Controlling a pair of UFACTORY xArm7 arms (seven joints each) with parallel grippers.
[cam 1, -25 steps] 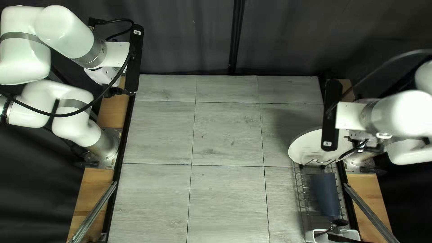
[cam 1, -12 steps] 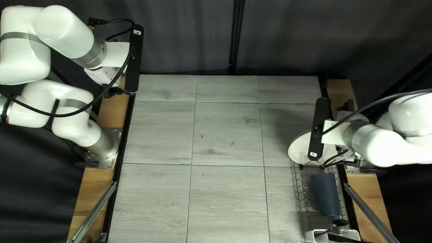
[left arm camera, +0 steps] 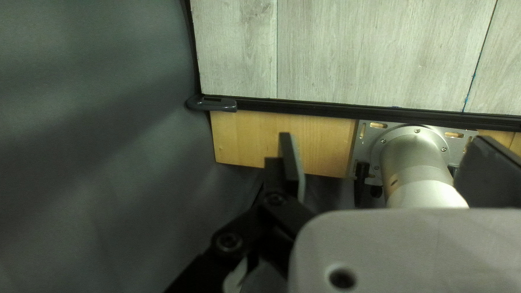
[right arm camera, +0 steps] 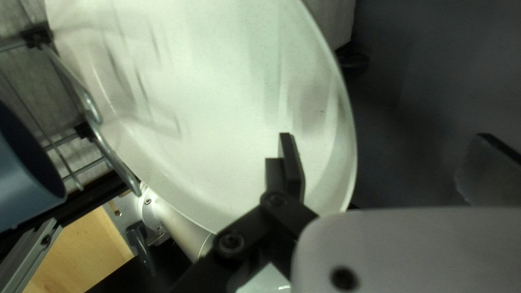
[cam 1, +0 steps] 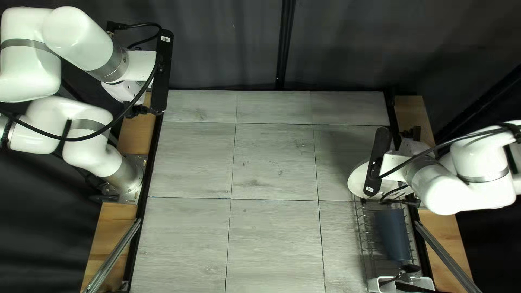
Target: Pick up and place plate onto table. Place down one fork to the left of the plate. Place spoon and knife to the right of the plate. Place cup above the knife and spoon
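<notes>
At the lower right of the top left view, a white holder (cam 1: 374,282) sits at the near end of the wire rack (cam 1: 362,239). Dark ends poke out of it, and one round end (cam 1: 410,268) may be the spoon; I cannot tell the fork from the knife. Next comes the blue cup (cam 1: 393,233), lying in the rack with its mouth toward the plate (cam 1: 356,182). That plate leans at the far end of the rack, beside wire loops that seem to hold it up, so its rim is easy to grab.

Over the plate is my right gripper (right arm camera: 388,138), wide open and holding nothing. One finger is in front of the plate's face and the other is out past its rim, likely so the rim can go between them. Picking up the plate looks like the job now. Bumping it could tip it.

Farther off, at the upper left, my left gripper (left arm camera: 384,137) is open and empty, out of the way.
</notes>
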